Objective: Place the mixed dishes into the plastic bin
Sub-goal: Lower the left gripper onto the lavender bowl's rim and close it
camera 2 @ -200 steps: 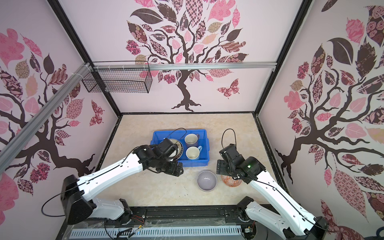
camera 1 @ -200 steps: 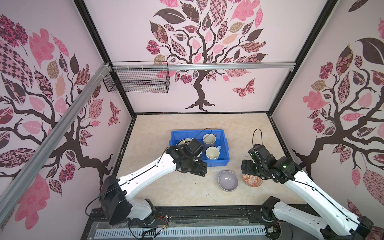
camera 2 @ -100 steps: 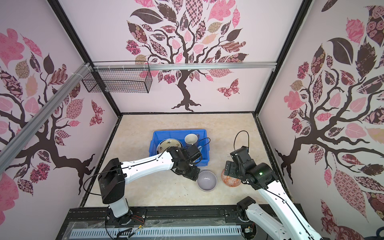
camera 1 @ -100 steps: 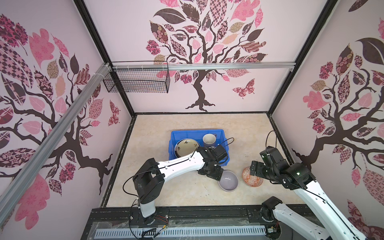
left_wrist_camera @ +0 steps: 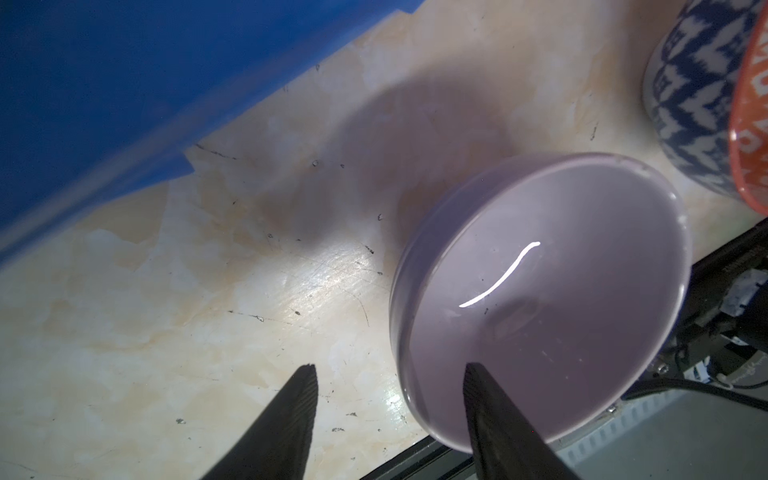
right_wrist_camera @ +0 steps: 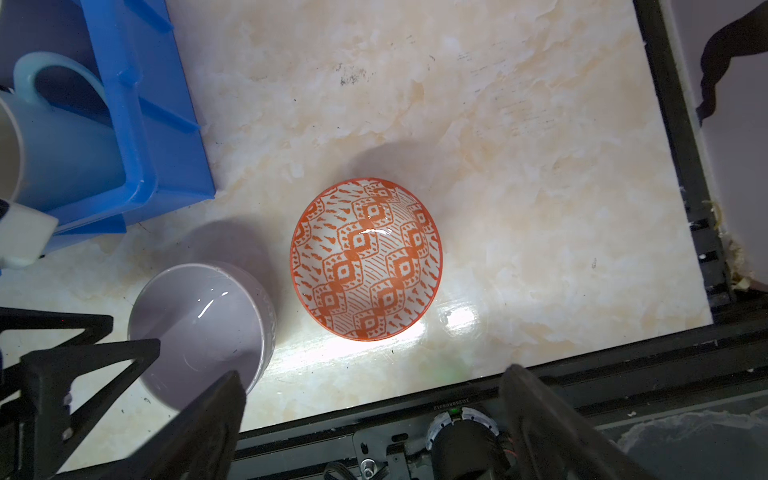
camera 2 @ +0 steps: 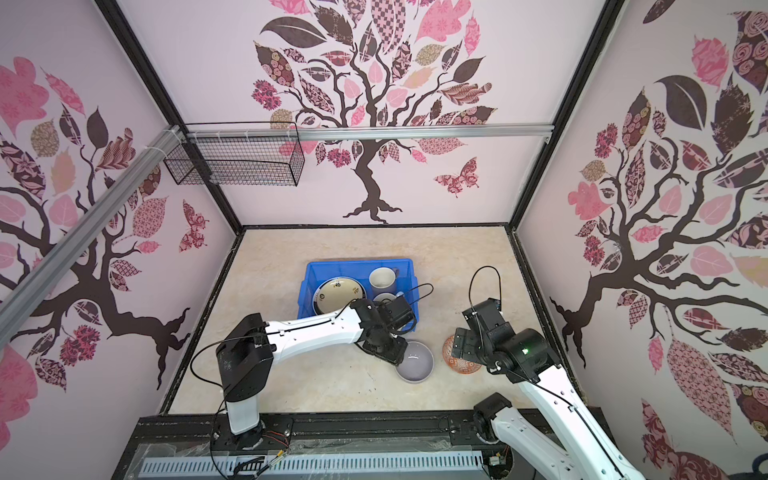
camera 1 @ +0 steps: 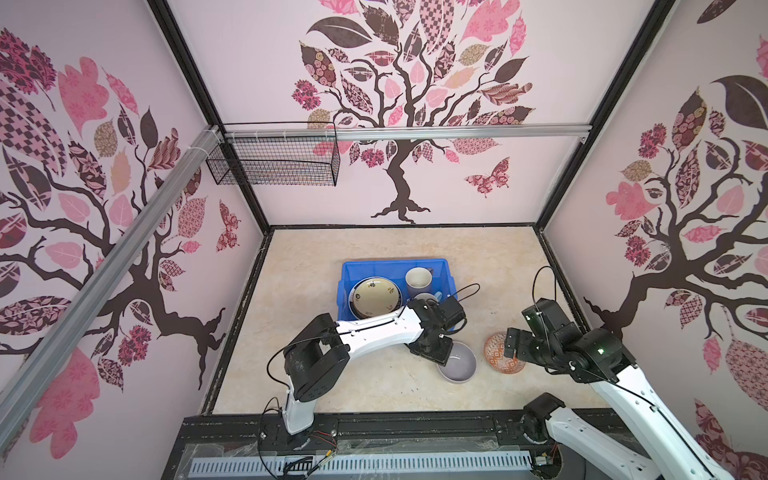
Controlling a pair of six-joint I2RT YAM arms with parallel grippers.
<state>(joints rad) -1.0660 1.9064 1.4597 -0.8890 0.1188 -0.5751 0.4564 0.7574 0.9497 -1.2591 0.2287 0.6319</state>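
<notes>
While two bowls are sitting outside the bin [camera 1: 374, 270], I am working both arms. The left end effector [left_wrist_camera: 388, 370] is reaching past the bin's near right corner and standing over the purple bowl [camera 1: 459, 368], which is resting upright on the surface [camera 1: 311, 299] just off that corner. Its jaws are standing about half apart and straddling the bowl's wall: one finger [left_wrist_camera: 490, 415] is hanging inside the bowl, the other outside over bare surface, with a gap showing between it and the wall. I am setting it that way because a smooth round bowl is offering nothing to pinch but its rim; nothing is being held yet.

The right end effector [right_wrist_camera: 370, 386] is hovering, jaws spread wide and empty, above the orange-patterned bowl [right_wrist_camera: 365, 257], which is lying farther from the bin than the purple one, beyond the same corner, near it but apart. I am holding that arm clear above, I judge, so it is lined up for its own pickup without crowding the left arm.

Inside the bin, a stack of plates [camera 1: 374, 296] is filling the left half, while a mug [camera 1: 417, 277] is standing in the far right corner and a blue mug [right_wrist_camera: 62, 158] nearer, so the free room is looking tight and the top of the plates is looking like the likeliest spot for the bowls.
</notes>
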